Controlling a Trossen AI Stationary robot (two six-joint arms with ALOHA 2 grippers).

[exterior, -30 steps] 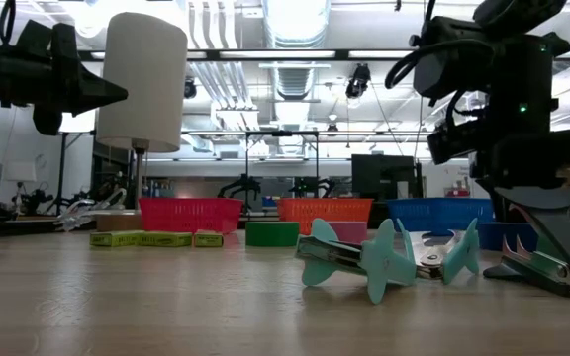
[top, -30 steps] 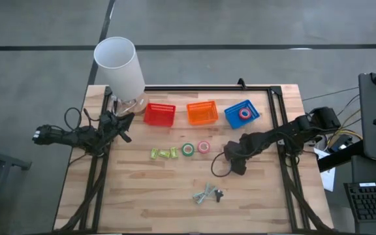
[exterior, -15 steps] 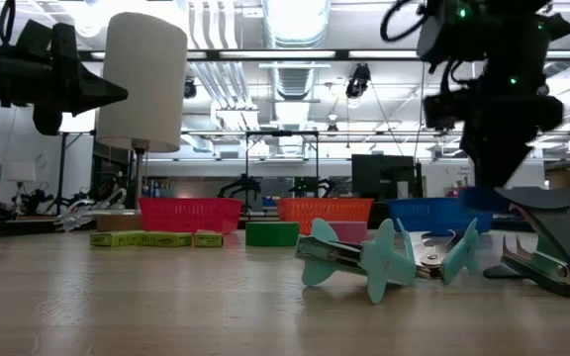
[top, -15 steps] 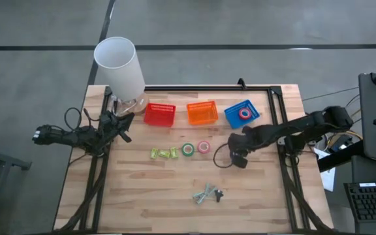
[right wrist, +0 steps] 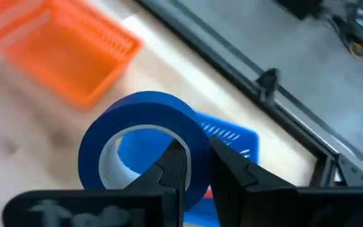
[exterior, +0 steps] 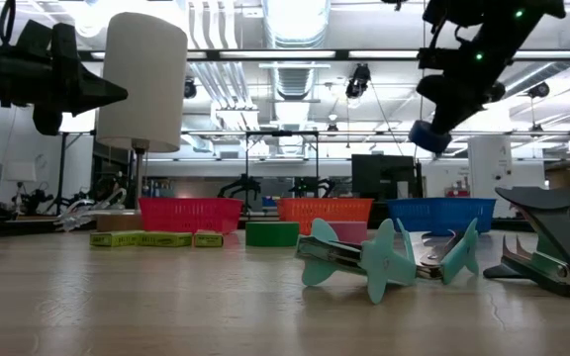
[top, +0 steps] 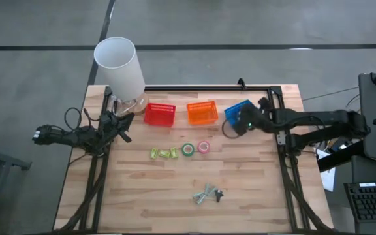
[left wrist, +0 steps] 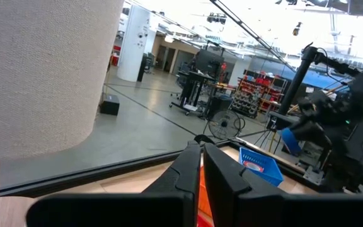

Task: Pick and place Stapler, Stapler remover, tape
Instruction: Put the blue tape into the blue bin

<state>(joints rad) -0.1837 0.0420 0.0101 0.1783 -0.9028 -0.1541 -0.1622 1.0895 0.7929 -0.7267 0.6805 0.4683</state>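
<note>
The right end effector (top: pixel 241 122) hangs over the far right part of the wooden counter (top: pixel 175 189), above the blue plastic basket (top: pixel 237 109). Its fingers (right wrist: pixel 175 165) are clamped across the wall of a blue ring-shaped tape roll (right wrist: pixel 145 146), one finger inside the ring and one outside. In the low view the blue roll (exterior: pixel 427 136) is held well above the counter surface and above the blue basket (exterior: pixel 439 213).

A red tape roll (left wrist: pixel 253 165) lies inside the blue basket (left wrist: pixel 261 168), as seen in the left wrist view. The orange plastic basket (top: pixel 202 112) stands just left of the blue one, and the red plastic basket (top: pixel 159 113) stands left of the orange.

Nearer than the baskets, the green tape roll (top: pixel 188 149) and the pink tape roll (top: pixel 203 147) lie side by side on the counter. To their left lie small yellow-green staplers (top: pixel 164 154) in a row. Near the counter's near edge lie the teal staple removers (top: pixel 204 194), with a dark staple remover (top: pixel 219 193) touching or just beside them on the right.

The left end effector (top: pixel 124 125) waits at the far left edge of the counter, beside the white cylindrical lamp (top: pixel 119 65). Its fingers (left wrist: pixel 188 170) are pressed together, holding nothing.
</note>
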